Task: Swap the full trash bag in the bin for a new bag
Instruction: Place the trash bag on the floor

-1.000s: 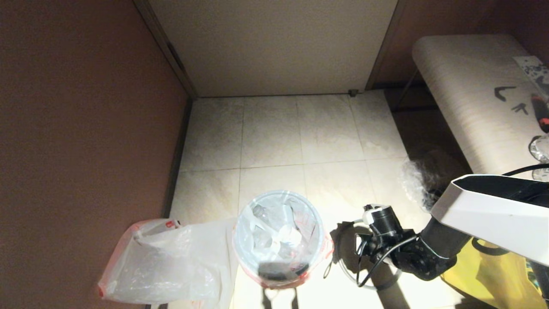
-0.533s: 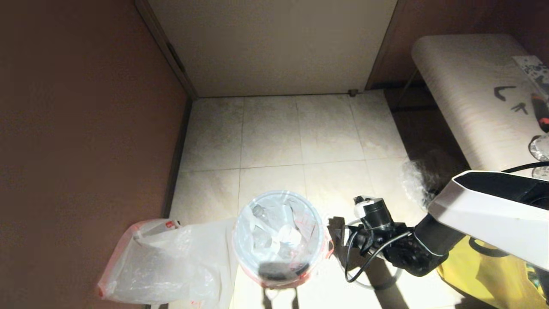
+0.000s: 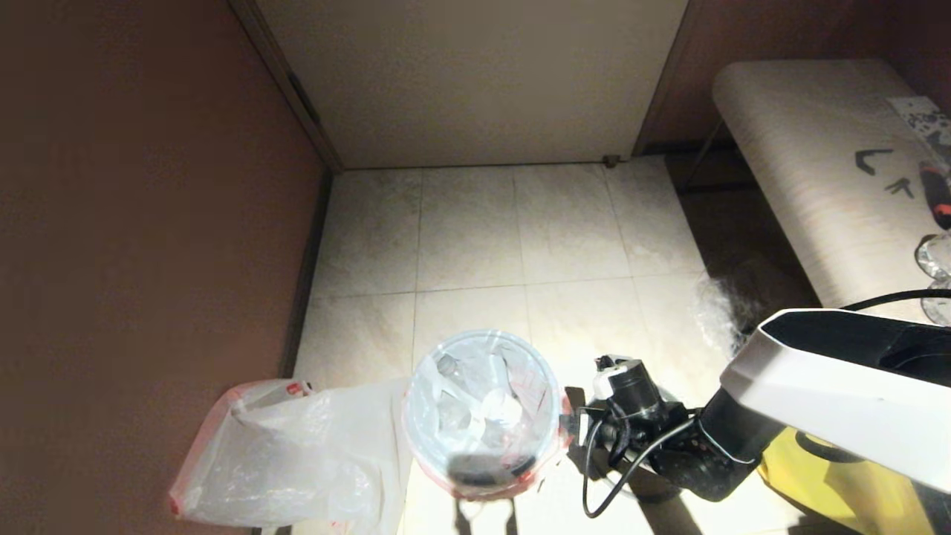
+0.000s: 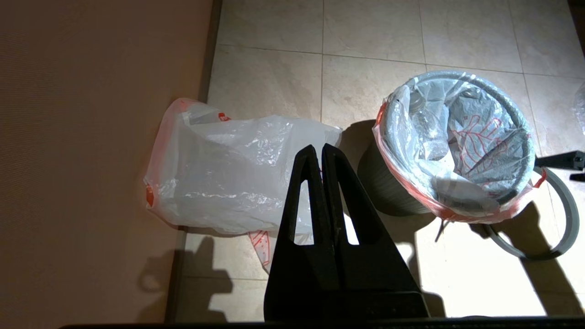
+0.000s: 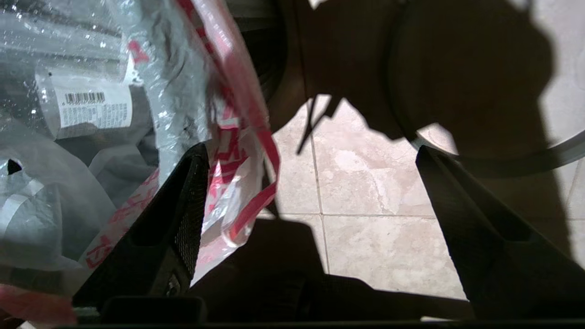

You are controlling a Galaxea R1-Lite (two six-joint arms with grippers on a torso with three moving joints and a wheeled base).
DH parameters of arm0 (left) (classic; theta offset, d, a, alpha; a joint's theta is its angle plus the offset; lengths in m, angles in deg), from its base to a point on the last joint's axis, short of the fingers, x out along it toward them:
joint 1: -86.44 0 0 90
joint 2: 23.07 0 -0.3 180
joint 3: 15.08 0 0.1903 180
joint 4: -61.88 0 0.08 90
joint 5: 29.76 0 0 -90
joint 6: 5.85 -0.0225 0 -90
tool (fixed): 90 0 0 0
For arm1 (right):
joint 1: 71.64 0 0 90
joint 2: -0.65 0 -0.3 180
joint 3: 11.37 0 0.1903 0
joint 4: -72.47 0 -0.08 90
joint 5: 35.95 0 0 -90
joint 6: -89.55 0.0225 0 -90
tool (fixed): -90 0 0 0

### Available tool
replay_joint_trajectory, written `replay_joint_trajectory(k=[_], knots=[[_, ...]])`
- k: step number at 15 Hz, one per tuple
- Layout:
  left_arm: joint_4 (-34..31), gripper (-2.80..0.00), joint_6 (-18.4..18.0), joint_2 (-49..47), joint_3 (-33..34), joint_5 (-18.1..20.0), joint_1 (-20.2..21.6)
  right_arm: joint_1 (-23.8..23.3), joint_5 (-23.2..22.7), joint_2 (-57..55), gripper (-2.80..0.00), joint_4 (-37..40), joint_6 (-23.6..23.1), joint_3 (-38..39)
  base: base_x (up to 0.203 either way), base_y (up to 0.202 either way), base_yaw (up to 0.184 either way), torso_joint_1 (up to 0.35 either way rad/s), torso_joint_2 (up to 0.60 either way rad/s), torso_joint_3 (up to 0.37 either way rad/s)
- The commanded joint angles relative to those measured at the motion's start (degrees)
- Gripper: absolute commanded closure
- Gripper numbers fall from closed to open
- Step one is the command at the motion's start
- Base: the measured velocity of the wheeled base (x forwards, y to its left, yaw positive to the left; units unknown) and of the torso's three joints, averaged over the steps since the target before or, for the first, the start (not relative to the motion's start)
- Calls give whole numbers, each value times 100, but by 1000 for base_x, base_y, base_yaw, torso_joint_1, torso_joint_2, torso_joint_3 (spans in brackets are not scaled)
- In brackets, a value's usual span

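The full trash bag [image 3: 483, 401] [image 4: 457, 146] sits in the bin [image 4: 388, 187], its pinkish-red edge folded over the rim, with bottles and red-printed wrappers showing through. The bin's grey hoop [image 4: 560, 228] lies on the floor to the right of the bin. My right gripper [image 3: 576, 427] [image 5: 311, 150] is open at the bin's right side. A loop of the bag's red edge [image 5: 247, 214] hangs between its fingers, close to one finger [image 5: 183, 219]. The new bag [image 3: 282, 461] [image 4: 228, 173] lies wrinkled on the floor left of the bin. Above it my left gripper [image 4: 320, 148] is shut and holds nothing.
A brown wall [image 3: 148, 223] runs close along the left. A yellow bag [image 3: 839, 483] lies under my right arm. Behind it, a clear crinkly bag [image 3: 724, 305] rests beside a pale table [image 3: 817, 171]. Bare tiles [image 3: 520, 238] stretch behind the bin.
My right arm has moved left toward the bin, bringing its gripper up against the full bag's right edge. The bags and bin have not moved.
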Motion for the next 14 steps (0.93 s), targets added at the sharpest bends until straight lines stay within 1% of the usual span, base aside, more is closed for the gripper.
replay_joint_trajectory(k=[1,4,6,10,14], knots=[[-1,0,5,-1,0,-3,2,2,18,-119,-280,-67,18,-59,0,0,0,0,0,0],[-1,0,-2,-6,0,-3,2,6,30,-371,-280,-264,-1,-131,0,0,0,0,0,0],[-1,0,5,-3,0,-3,2,-73,204,-486,-280,-337,-33,-288,0,0,0,0,0,0],[-1,0,5,1,0,-3,1,-166,397,-683,-280,-357,-265,-349,0,0,0,0,0,0],[-1,0,5,-4,0,-3,2,-217,407,-845,-280,-401,-281,-513,0,0,0,0,0,0]])
